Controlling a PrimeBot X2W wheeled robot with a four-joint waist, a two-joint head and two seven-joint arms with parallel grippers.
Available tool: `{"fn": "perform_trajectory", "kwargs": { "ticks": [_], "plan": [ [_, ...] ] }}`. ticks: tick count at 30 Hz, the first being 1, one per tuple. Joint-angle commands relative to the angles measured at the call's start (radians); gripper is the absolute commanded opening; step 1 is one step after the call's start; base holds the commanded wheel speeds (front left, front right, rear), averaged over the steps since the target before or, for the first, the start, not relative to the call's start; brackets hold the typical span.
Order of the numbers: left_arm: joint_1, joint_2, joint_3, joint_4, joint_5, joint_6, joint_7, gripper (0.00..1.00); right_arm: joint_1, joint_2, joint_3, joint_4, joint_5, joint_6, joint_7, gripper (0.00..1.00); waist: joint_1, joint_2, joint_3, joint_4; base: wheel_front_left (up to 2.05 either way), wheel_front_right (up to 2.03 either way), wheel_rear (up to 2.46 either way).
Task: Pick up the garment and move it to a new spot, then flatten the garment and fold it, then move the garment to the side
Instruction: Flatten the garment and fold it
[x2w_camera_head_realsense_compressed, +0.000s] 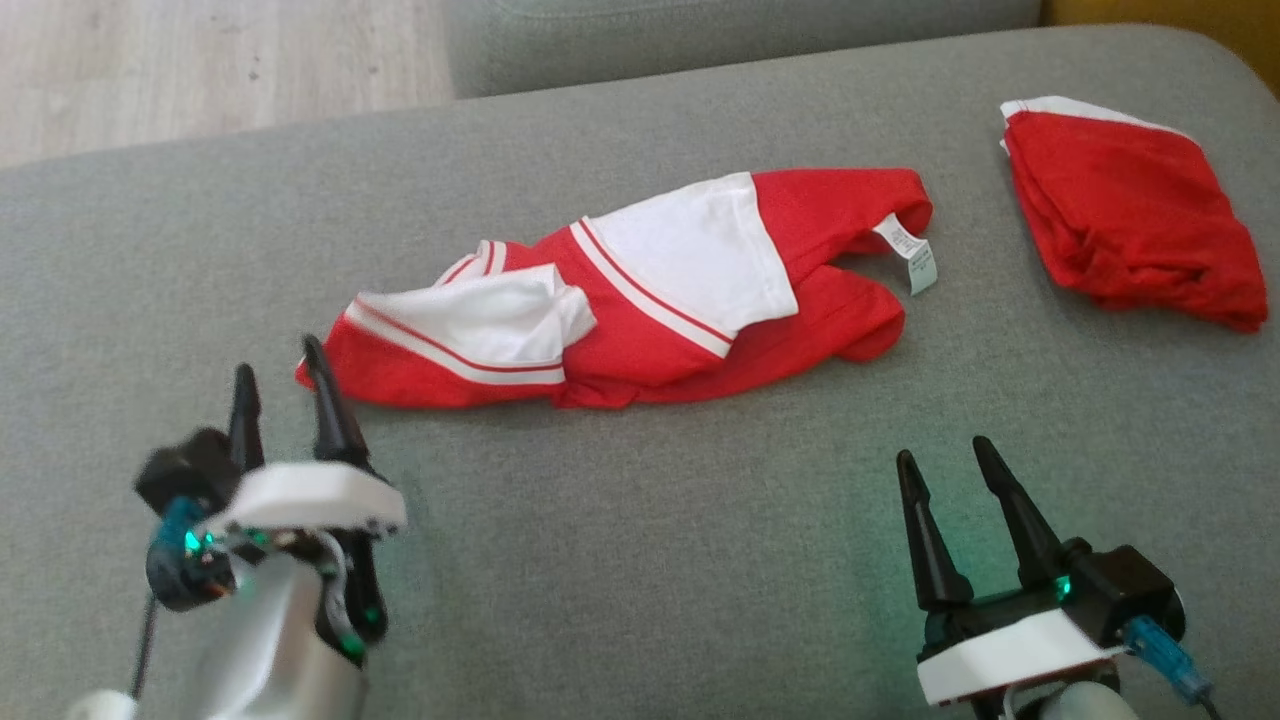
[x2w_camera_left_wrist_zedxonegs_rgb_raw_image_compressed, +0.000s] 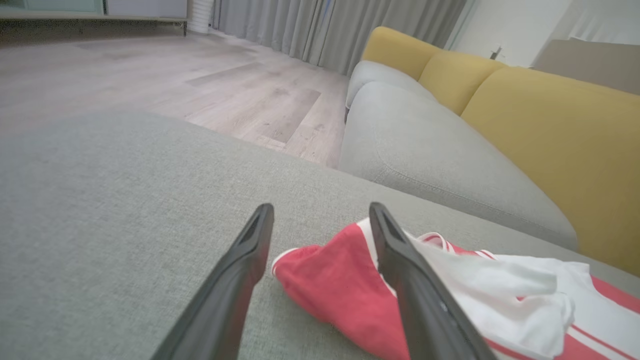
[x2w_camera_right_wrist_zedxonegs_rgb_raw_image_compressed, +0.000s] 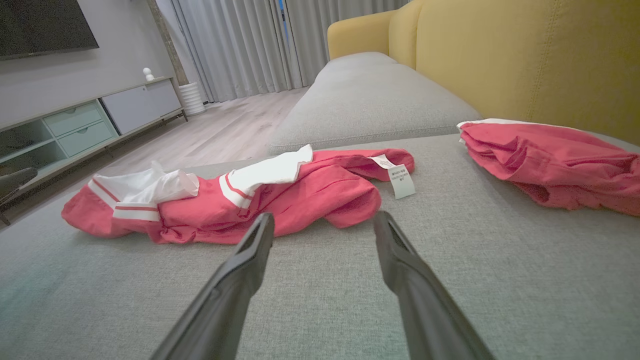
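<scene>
A crumpled red and white garment (x2w_camera_head_realsense_compressed: 640, 300) (x2w_camera_right_wrist_zedxonegs_rgb_raw_image_compressed: 240, 197) lies across the middle of the grey sofa cushion (x2w_camera_head_realsense_compressed: 640, 520), a white label at its right end. My left gripper (x2w_camera_head_realsense_compressed: 280, 360) (x2w_camera_left_wrist_zedxonegs_rgb_raw_image_compressed: 320, 212) is open at the garment's lower left corner (x2w_camera_left_wrist_zedxonegs_rgb_raw_image_compressed: 340, 285), with that red corner showing between the fingers and nothing held. Nearer the front, right of centre, my right gripper (x2w_camera_head_realsense_compressed: 945, 455) (x2w_camera_right_wrist_zedxonegs_rgb_raw_image_compressed: 324, 220) stands open a little short of the garment's right part.
A second red garment (x2w_camera_head_realsense_compressed: 1130, 215) (x2w_camera_right_wrist_zedxonegs_rgb_raw_image_compressed: 550, 155), folded, lies at the cushion's far right. Beyond are another grey seat (x2w_camera_left_wrist_zedxonegs_rgb_raw_image_compressed: 440, 160), yellow backrests (x2w_camera_right_wrist_zedxonegs_rgb_raw_image_compressed: 500, 55) and wooden floor (x2w_camera_head_realsense_compressed: 200, 60) at the far left. The near half of the cushion is bare.
</scene>
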Motion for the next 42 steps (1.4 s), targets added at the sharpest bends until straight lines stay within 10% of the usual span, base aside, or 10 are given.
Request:
{"fn": "perform_trajectory", "kwargs": {
  "ticks": [1,16,42],
  "plan": [
    [0.000,0.010,0.037,-0.065,0.059,0.002,-0.009,1.00,-0.022,-0.004,0.026,-0.027,-0.006,-0.002,-0.011,1.00,0.0000,0.0000,-0.011,0.007,0.00,0.00,0.00],
    [-0.041,0.028,-0.231,-0.132,0.600,-0.018,-0.009,1.00,-0.015,-0.004,0.051,-0.021,-0.003,-0.002,-0.011,1.00,0.0000,0.0000,-0.019,0.006,0.00,0.00,0.00],
    [-0.470,0.025,-0.407,0.434,0.785,0.007,-0.008,1.00,-0.071,-0.026,0.075,-0.028,-0.007,-0.002,-0.011,1.00,0.0000,0.0000,0.105,-0.035,0.00,0.00,0.00]
  ]
}}
